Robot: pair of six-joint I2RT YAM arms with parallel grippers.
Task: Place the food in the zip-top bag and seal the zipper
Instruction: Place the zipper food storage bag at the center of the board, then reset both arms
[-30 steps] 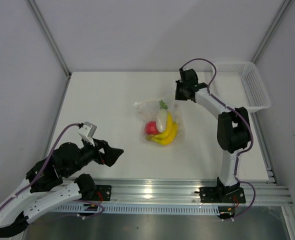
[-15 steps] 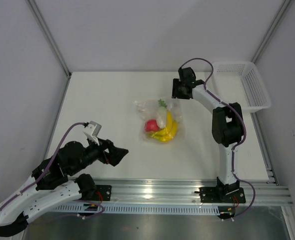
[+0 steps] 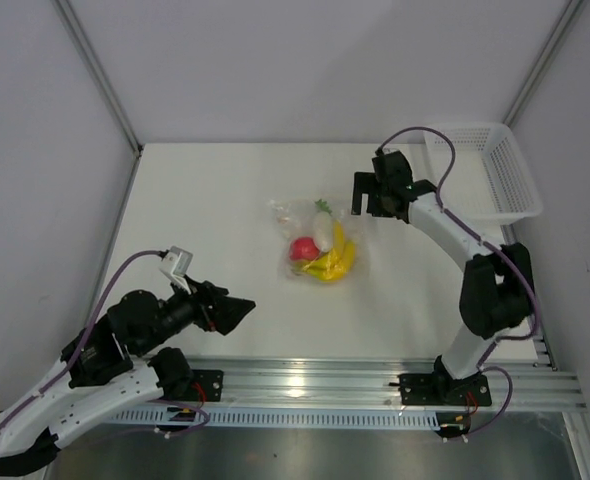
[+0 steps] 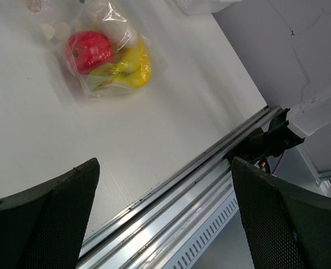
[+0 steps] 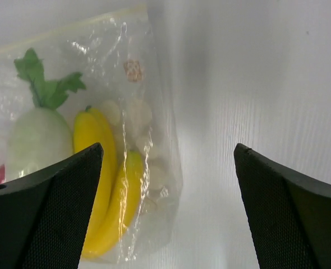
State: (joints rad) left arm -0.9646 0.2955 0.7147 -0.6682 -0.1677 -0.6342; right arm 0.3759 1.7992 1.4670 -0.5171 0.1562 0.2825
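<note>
Food (image 3: 320, 252) in bag (image 3: 287, 214); R hand (image 3: 359, 196) & L hand (image 3: 240, 313) both open.

- The zip-top bag (image 5: 154, 112) is thin, clear plastic film, crinkled and glossy, with faint whitish printed marks.
- The banana bunch (image 5: 106, 185) looks like smooth yellow plastic with a soft shine.
- The red fruit (image 4: 88, 50) is smooth and glossy.
- The radish (image 5: 36, 143) is dull white under the film, and its leaves are matt green.
- The bench (image 3: 225, 200) is matt white with fine ribbing.
- The rail (image 3: 315, 385) at the near edge is bright, brushed metal.
- The basket (image 3: 505, 170) at far right is white plastic mesh.
- The left hand (image 4: 164, 161) and right hand (image 5: 166, 147) have matt black, finely stippled fingers (image 5: 47, 218).
</note>
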